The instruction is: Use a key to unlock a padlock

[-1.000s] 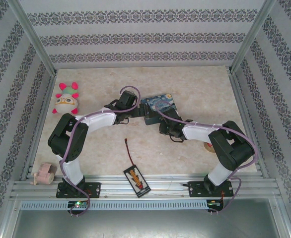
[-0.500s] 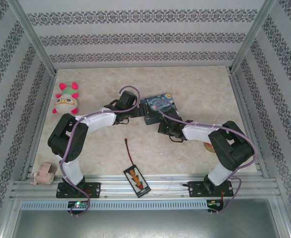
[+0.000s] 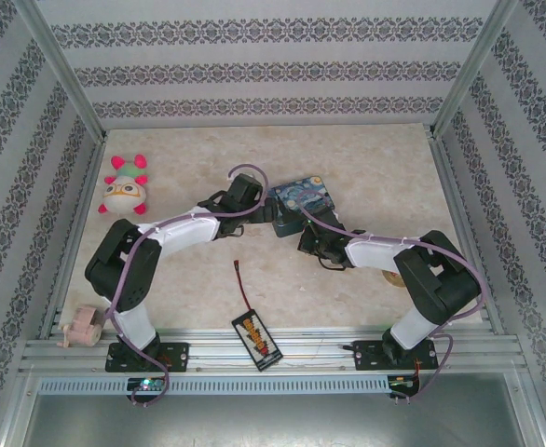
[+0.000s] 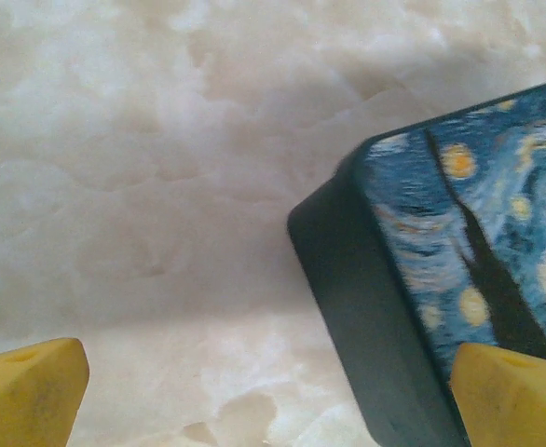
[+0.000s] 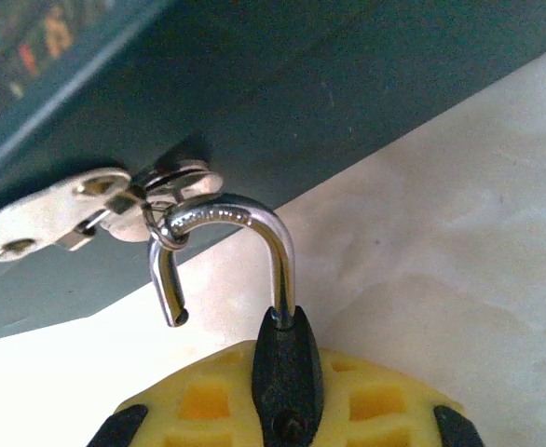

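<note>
Right end effector (image 5: pixel 287 414) clamps the padlock (image 5: pixel 287 358) body; left end effector (image 4: pixel 268 391) gapes wide.

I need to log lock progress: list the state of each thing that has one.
painted tin: lid shut, hasp down.
padlock: shackle open, one end free, hooked through the hasp's ring.
left end effector: open, empty, at the tin's corner.
right end effector: shut on the padlock's body.

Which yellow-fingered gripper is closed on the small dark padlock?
The right gripper, pinching the dark-bodied padlock with its silvery shackle; the left gripper stands wide open near the starry-night painted tin.
</note>
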Action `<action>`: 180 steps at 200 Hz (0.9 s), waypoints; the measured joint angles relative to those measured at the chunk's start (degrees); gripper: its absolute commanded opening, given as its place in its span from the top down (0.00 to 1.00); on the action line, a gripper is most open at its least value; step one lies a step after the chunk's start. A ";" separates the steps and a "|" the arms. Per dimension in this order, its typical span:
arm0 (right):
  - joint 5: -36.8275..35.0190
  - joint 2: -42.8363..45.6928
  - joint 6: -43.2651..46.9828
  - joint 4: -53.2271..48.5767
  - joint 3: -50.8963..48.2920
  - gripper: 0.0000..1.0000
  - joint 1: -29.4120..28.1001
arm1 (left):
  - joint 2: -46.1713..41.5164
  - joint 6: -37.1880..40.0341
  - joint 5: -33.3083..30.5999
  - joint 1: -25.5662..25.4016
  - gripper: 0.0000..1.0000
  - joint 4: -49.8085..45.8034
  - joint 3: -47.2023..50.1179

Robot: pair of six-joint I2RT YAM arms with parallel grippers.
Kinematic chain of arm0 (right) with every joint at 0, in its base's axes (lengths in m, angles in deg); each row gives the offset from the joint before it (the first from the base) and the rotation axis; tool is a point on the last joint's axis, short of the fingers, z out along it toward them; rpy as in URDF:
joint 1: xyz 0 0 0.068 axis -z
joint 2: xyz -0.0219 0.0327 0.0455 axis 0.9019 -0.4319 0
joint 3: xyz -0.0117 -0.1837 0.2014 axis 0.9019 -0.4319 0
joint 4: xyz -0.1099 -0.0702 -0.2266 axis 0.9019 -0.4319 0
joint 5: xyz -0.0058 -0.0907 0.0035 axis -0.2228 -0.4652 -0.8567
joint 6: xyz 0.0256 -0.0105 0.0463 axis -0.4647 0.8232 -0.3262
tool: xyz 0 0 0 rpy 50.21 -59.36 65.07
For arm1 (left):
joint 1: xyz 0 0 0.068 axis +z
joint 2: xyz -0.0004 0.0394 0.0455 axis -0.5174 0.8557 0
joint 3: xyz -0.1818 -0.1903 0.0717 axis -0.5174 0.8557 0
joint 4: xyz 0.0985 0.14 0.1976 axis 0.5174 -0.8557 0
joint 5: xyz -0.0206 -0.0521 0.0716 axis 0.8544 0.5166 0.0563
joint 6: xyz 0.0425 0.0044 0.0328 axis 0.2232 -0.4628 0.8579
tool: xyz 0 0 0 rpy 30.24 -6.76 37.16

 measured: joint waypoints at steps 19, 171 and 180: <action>0.46 0.02 -0.50 0.02 0.00 1.00 0.00 | 1.51 1.27 -0.76 -1.86 0.01 -0.04 -2.14; 4.83 0.76 -4.13 3.15 -1.38 1.00 2.23 | 5.29 1.53 -1.53 -3.21 0.01 -0.61 -4.42; 5.27 0.76 -4.17 3.32 -1.40 1.00 2.51 | 5.29 1.38 -1.55 -3.19 0.01 -0.63 -4.42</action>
